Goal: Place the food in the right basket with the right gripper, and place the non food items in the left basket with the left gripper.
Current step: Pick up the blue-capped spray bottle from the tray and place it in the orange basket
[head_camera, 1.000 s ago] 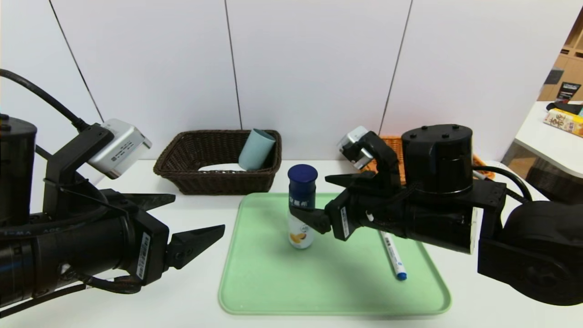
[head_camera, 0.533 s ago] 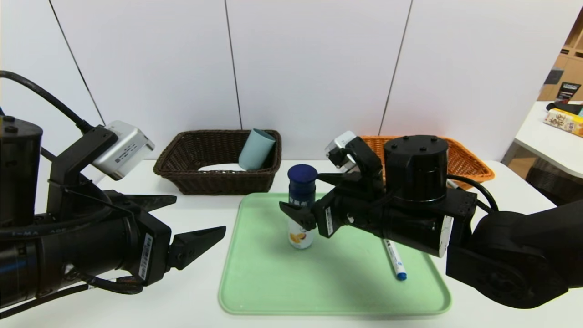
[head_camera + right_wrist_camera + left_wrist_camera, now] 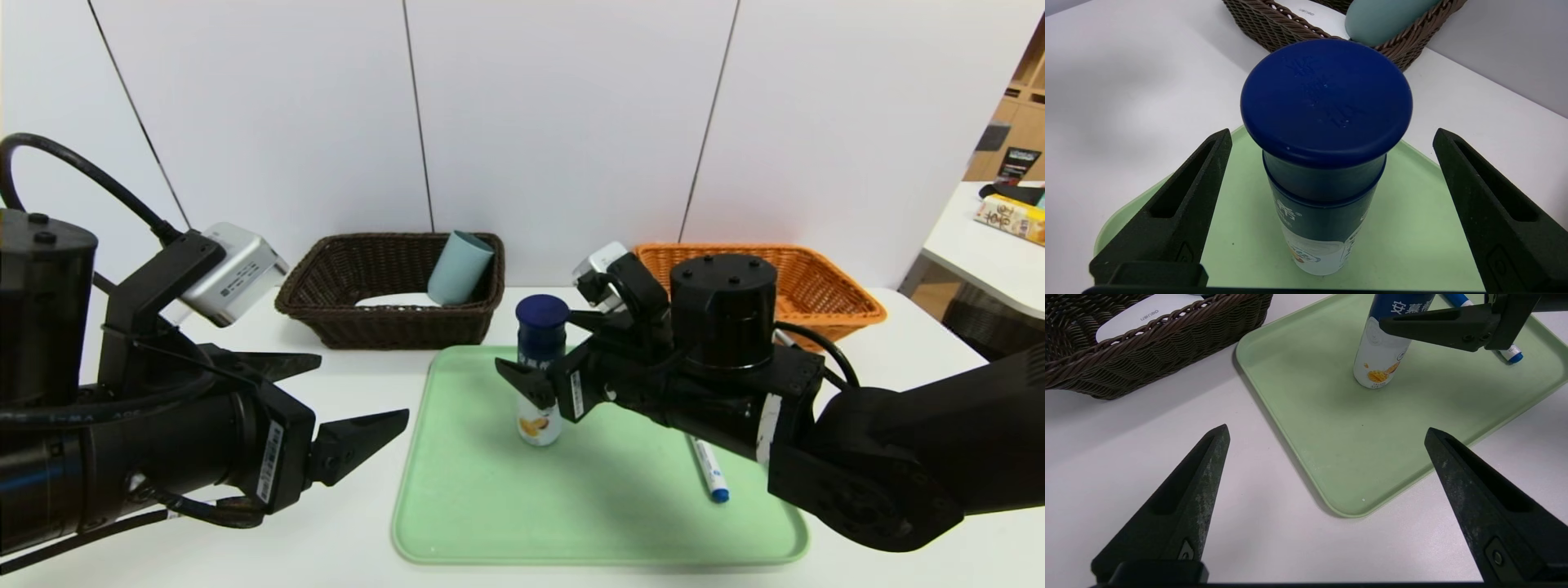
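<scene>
Bottle (image 3: 540,369) upright on green tray (image 3: 600,523), right gripper (image 3: 549,353) spread wide around it without gripping, pen (image 3: 708,469) on tray right of bottle, left gripper (image 3: 326,392) released, hovering left of tray.

The drink bottle (image 3: 1386,343) carries large white Chinese characters on its blue label, reading "安慕希" in the left wrist view, just below the top edge of the picture. In the right wrist view the same label shows "希" with a small registered-trademark mark, and the dark blue cap (image 3: 1326,98) bears faint embossed characters too worn to read. The flat white case (image 3: 1143,318) in the dark brown basket (image 3: 1147,347) bears a small grey logo that looks like "deli". The marker pen (image 3: 707,465) has tiny unreadable print.
</scene>
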Available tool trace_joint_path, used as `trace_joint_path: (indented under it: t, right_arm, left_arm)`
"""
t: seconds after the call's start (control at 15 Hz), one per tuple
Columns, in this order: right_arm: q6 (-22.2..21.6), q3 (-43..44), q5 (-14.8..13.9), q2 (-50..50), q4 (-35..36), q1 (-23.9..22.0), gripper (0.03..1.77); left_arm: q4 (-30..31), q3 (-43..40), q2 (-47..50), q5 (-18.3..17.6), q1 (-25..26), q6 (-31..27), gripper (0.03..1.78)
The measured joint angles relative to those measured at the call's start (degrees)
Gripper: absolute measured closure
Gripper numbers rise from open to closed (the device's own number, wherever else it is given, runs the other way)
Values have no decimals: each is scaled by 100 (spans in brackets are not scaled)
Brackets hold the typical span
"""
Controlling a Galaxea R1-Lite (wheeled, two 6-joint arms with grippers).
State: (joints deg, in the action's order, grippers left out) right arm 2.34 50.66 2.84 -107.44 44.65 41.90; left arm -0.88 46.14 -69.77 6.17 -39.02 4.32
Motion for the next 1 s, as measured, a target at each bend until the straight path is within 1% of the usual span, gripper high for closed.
trace_joint_path:
  t: [0.53,0.67,0.8,0.93,1.0]
  right_arm:
    - [-6,21,0,-144,0,-6,10]
    - [-9,22,-1,-150,-1,-9,46]
    - [-9,27,-1,-152,0,-11,75]
    - [-11,24,0,-157,0,-9,96]
    - [-9,24,2,-163,2,-9,102]
  left_arm:
    - [9,7,-82,-9,0,-2,12]
    - [9,9,-110,-9,0,0,12]
    - [11,18,-129,-9,0,1,12]
    - [9,18,-148,5,0,4,12]
    - [11,18,-160,9,0,4,12]
